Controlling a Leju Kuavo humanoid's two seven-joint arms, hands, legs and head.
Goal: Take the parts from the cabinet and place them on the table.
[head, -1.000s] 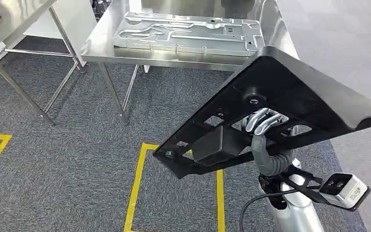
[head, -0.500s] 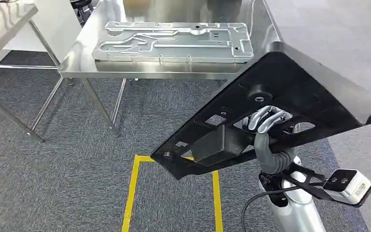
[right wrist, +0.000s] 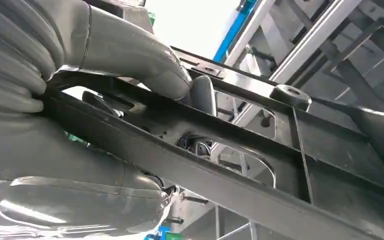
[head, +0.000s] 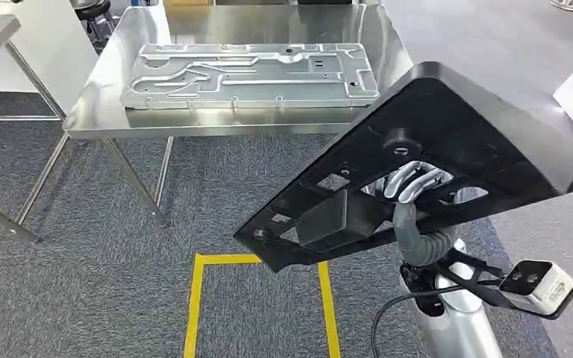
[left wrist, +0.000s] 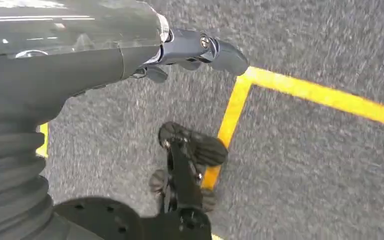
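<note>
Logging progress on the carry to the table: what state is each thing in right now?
Black part: held up tilted in the air, not yet on the table.
Right hand: grips the black part through an opening.
Left hand: holds nothing, hangs over the carpet.
Silver metal panel: lies flat on the steel table.

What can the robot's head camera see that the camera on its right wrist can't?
The head view, unlike the right wrist view, has the steel table with a flat silver metal plate lying on it, the grey carpet and the yellow floor tape. The right wrist view alone has metal beams and a bright patch past the part. Both have the right hand holding the big black part through its openings.
</note>
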